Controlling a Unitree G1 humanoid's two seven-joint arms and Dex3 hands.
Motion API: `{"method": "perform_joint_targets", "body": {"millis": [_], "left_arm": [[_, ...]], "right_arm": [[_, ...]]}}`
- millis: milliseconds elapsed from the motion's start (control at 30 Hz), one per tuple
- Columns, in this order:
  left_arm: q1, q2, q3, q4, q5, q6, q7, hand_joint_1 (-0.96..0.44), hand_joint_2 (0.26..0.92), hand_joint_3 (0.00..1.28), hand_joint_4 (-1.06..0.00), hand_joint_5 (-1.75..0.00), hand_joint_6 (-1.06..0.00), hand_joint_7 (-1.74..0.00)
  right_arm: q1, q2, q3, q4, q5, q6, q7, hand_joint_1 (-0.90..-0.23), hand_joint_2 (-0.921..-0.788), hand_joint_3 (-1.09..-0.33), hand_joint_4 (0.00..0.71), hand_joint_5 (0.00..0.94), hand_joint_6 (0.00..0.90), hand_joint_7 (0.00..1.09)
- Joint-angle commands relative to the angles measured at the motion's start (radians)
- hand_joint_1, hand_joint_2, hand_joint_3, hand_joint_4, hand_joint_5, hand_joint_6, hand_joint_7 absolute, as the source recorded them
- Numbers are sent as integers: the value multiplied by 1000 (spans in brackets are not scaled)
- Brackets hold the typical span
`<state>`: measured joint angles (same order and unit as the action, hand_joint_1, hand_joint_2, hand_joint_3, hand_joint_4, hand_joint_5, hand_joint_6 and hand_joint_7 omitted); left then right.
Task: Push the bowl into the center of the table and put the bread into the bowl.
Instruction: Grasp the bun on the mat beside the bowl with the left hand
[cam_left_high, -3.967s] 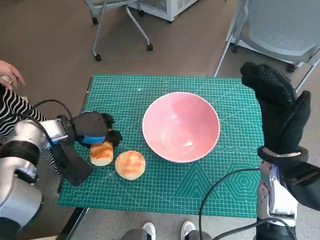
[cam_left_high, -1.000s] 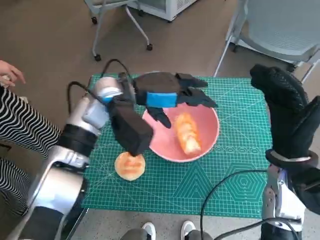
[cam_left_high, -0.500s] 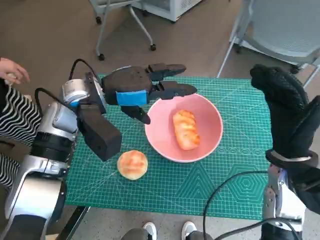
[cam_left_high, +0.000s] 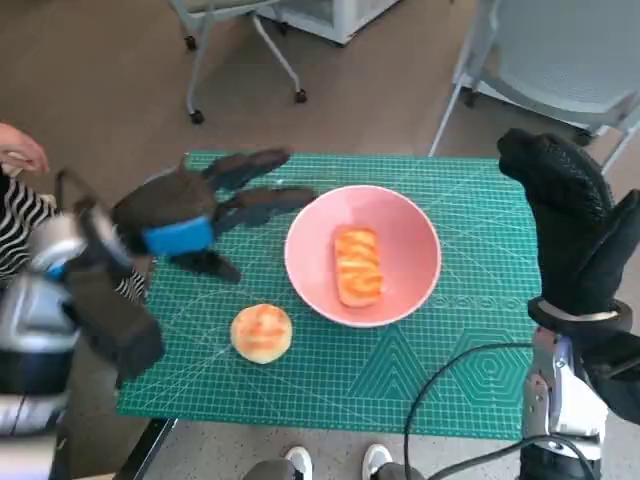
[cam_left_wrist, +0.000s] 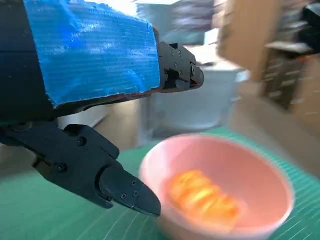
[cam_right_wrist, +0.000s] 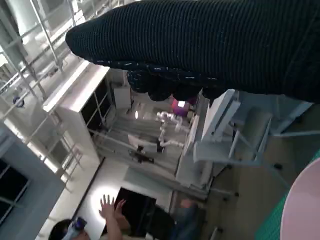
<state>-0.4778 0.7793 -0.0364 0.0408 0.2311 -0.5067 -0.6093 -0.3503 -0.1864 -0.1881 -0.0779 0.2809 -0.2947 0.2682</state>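
Pink bowl (cam_left_high: 362, 254) sits about mid-table on the green mat (cam_left_high: 400, 380) with one long bread piece (cam_left_high: 357, 265) inside. Left hand (cam_left_high: 185, 222) hovers beside it, fingers spread, holding nothing. Right hand (cam_left_high: 575, 225) is raised off the table edge; grip state unclear. Next: come down over the round bun (cam_left_high: 261, 332), grip from above, release low over the bowl. Count: one bowl, two breads.

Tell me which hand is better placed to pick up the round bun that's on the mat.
Left. The left hand hangs open just above the bun, on the bun's side of the bowl. The right hand is raised at the far edge of the mat, with the bowl between it and the bun.
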Motion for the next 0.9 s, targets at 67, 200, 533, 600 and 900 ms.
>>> {"method": "perform_joint_targets", "body": {"millis": [67, 200, 533, 600, 900], "left_arm": [[123, 11, 62, -123, 6, 78, 29, -575, 820, 7, -200, -53, -208, -157], [191, 5, 83, -171, 1, 115, 37, -561, 812, 1, -225, -41, -223, -155], [318, -17, 84, -268, 4, 206, 42, -510, 804, 0, -240, -17, -234, -128], [330, -23, 78, -273, 5, 214, 43, -505, 804, 0, -241, -14, -236, -122], [352, -61, 47, -261, 16, 223, 57, -467, 793, 0, -246, -6, -254, -94]], "right_arm": [[15, -1, 3, 4, 14, 15, 9, -685, -921, -670, 187, 1, 87, 528], [13, -2, 1, 6, 16, 19, 12, -685, -921, -671, 187, 1, 87, 527], [7, -5, 4, 5, 14, 27, 13, -683, -921, -672, 187, 0, 88, 526], [6, -5, 4, 4, 13, 28, 13, -682, -921, -672, 187, 0, 88, 525], [6, -6, 4, 10, 12, 24, 17, -681, -921, -671, 185, 0, 88, 525]]}}
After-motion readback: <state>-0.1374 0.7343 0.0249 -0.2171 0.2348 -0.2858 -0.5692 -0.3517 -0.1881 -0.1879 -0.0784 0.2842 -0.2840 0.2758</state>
